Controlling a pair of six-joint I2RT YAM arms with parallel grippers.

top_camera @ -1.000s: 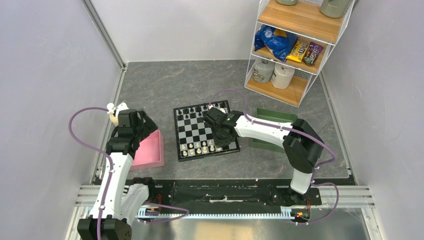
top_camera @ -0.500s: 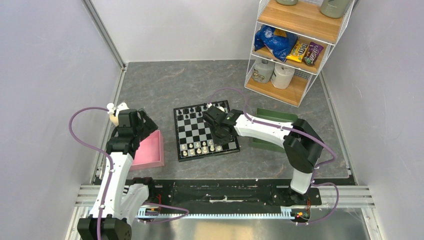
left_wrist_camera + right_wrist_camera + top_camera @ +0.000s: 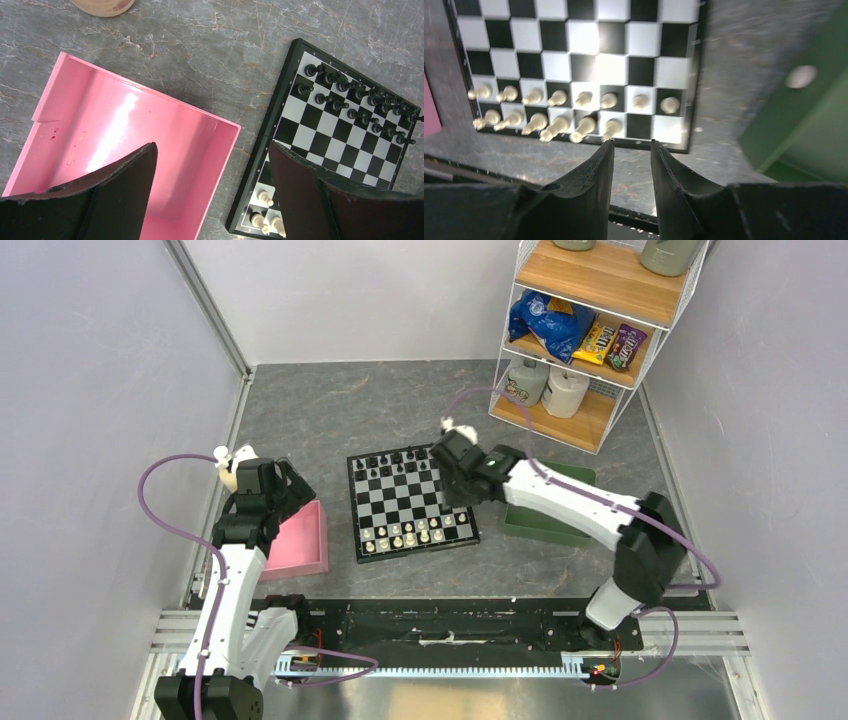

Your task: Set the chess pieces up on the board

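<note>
black-and-white checked flat chessboard [image 3: 405, 502] with a black border lies mid-table. cream-white chess pieces [image 3: 556, 112] stand in two rows along its near edge, black chess pieces [image 3: 360, 97] in two rows along its far edge.

left gripper [image 3: 211, 147]: jaws spread wide, nothing between them. it hangs over the right wall of the pink square plastic tray [image 3: 125, 135], which sits near the table's left edge, apart from the board.

right gripper [image 3: 632, 144]: fingers a narrow gap apart, nothing in the gap. it hangs above the board's right side; the wrist view is blurred.

green square tray [image 3: 528, 525] sits just right of the board.
</note>
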